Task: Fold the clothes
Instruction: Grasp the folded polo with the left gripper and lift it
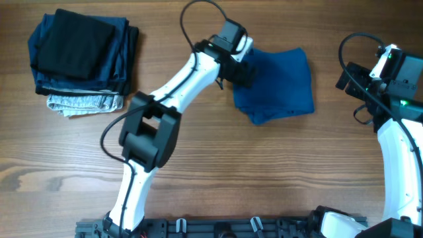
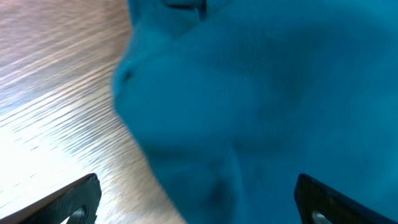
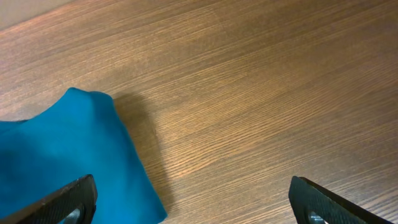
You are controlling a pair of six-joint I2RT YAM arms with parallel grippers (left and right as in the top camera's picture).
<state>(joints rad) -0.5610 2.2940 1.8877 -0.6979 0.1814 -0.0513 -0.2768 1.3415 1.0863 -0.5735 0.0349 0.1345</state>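
The worktop [image 1: 264, 172] is brown wood with a fine straight grain, and a dark rail [image 1: 225, 229] runs along its near edge where the arms are mounted; little of the room shows beyond it. The left arm reaches up and across from that rail, bent at the elbow. The left hand [image 1: 243, 71] sits over the left edge of the blue T-shirt [image 1: 281, 86], which lies folded into a rough rectangle on the wood. From the left wrist the shirt [image 2: 261, 93] fills most of the view just ahead of and under the hand [image 2: 199, 205], soft and out of focus. A strip of pale, glaring worktop [image 2: 56, 93] shows to one side. The two fingers stand at the far corners of that view, spread wide and pinching nothing; whether they touch the cloth cannot be told. The right arm rises along the right side of the worktop, and the right hand [image 1: 349, 78] is held just off the shirt's right edge, apart from it. Its fingers too are spread wide and empty [image 3: 196, 205] over bare wood [image 3: 249, 93], with a rounded corner of the shirt [image 3: 62, 155] beside one finger. Well away from both hands, off beyond the left arm's elbow, sits a stack of folded clothes: a black piece [image 1: 73, 43] on top, dark navy [image 1: 125, 56] under it and a light grey speckled one [image 1: 86, 102] at the bottom.
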